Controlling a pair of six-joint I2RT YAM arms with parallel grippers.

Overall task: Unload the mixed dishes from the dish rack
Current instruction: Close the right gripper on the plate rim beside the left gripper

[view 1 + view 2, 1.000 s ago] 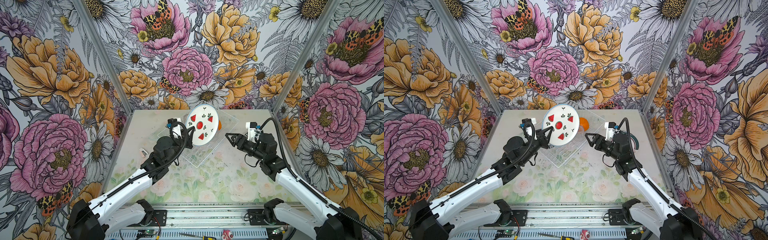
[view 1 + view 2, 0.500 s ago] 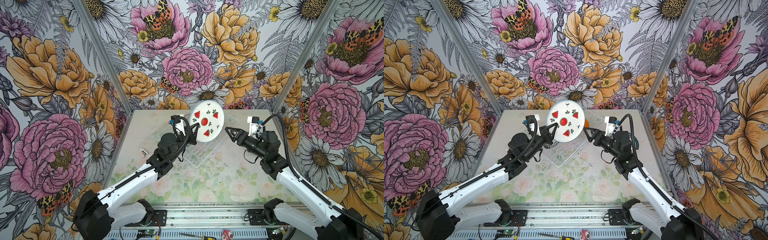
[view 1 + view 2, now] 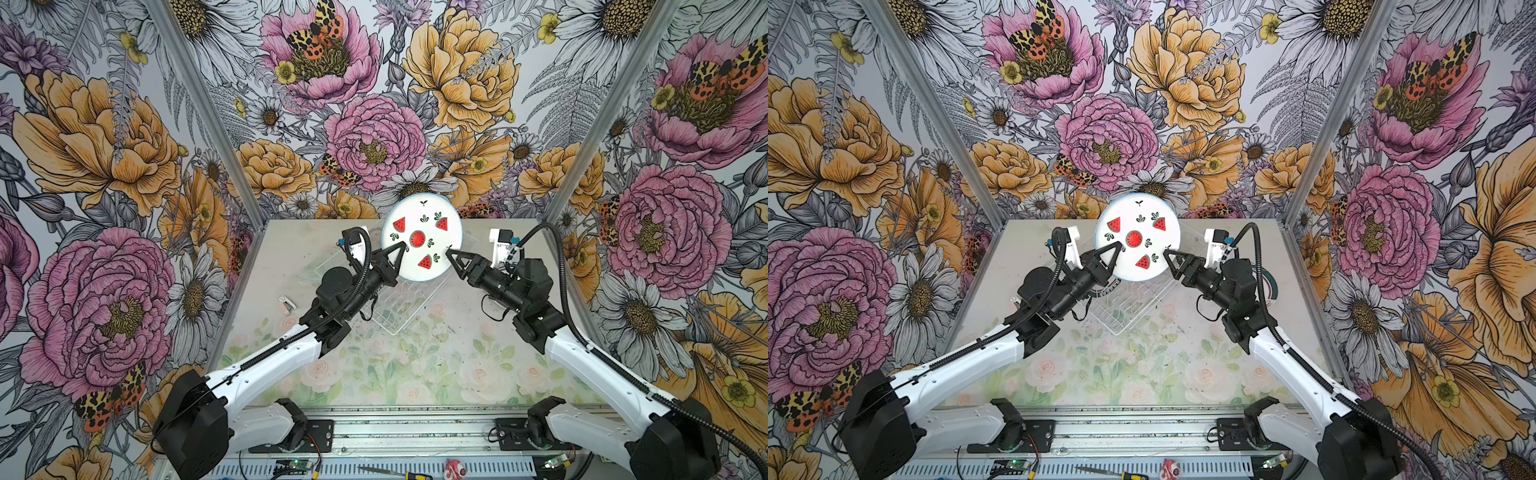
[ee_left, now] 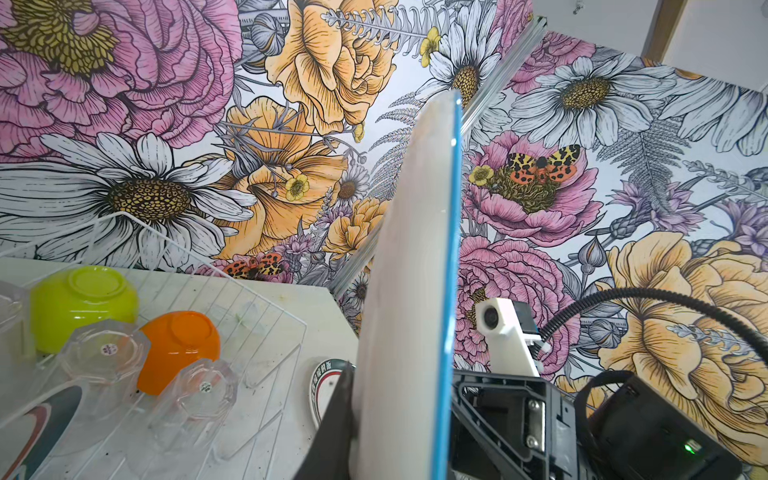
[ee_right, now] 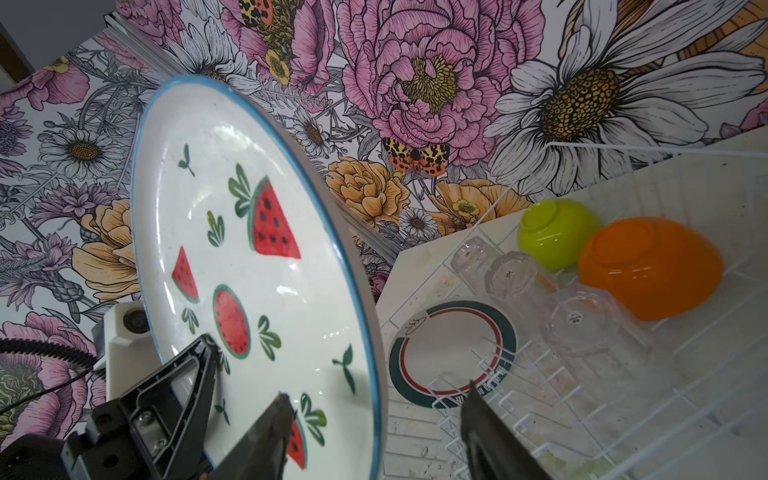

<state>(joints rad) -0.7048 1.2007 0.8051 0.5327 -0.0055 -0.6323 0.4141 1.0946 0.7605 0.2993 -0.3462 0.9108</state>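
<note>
Left gripper (image 3: 400,250) clenched on the left rim of the watermelon plate (image 3: 422,237), plate held upright above the dish rack (image 3: 399,318) toward the table's back edge, right gripper (image 3: 451,251) with jaws parted astride the plate's right rim, lime-green bowl (image 5: 557,232) and orange bowl (image 5: 648,266) upside down in the rack.

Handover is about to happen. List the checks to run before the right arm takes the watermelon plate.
1. Left jaws clamped on watermelon plate: ok.
2. Plate lifted above the rack: ok.
3. Right jaws open, straddling the plate's rim: ok.
4. Right jaws gripping the plate: not ok.
5. Orange bowl, green bowl, tumblers in the rack, away from plate: ok.
6. Free set-down spot on the table: ok.
</note>
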